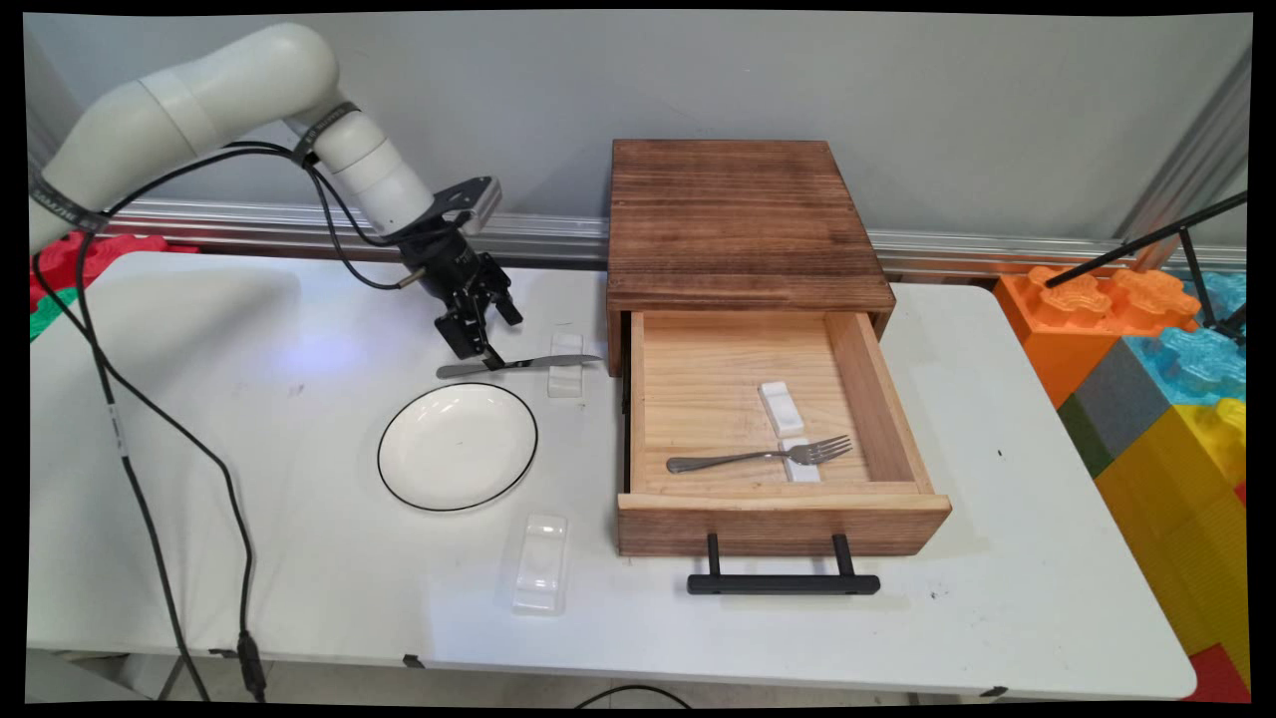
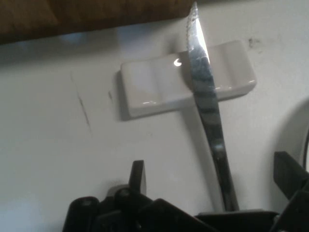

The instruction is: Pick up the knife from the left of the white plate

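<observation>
Gripper (image 1: 485,351) spread, fingers astride the knife (image 1: 518,365) handle. Blade lies on a white rest (image 1: 565,364). Knife likely stiff, light, slick; handle offers best hold.

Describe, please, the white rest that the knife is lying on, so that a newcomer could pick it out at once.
Start at the wooden drawer box at the table's far side. Just beyond its left wall, behind the black-rimmed plate, lies a small white rest. Unlike the bare rest near the front edge and the two inside the drawer, it carries the knife, blade across it, handle toward the claw.
</observation>
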Action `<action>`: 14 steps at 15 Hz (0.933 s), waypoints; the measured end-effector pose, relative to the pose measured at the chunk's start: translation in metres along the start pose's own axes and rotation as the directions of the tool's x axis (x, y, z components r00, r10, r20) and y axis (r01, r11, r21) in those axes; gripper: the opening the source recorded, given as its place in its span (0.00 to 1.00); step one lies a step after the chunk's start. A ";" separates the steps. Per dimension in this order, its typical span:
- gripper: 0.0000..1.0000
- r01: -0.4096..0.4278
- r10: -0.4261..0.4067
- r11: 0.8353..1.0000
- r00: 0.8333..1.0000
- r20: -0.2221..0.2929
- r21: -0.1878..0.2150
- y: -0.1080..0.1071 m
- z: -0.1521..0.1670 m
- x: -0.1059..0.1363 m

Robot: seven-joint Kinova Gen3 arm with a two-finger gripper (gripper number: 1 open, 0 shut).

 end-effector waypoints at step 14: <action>1.00 0.012 -0.012 1.000 0.999 0.044 -0.011 -0.006 0.017 0.016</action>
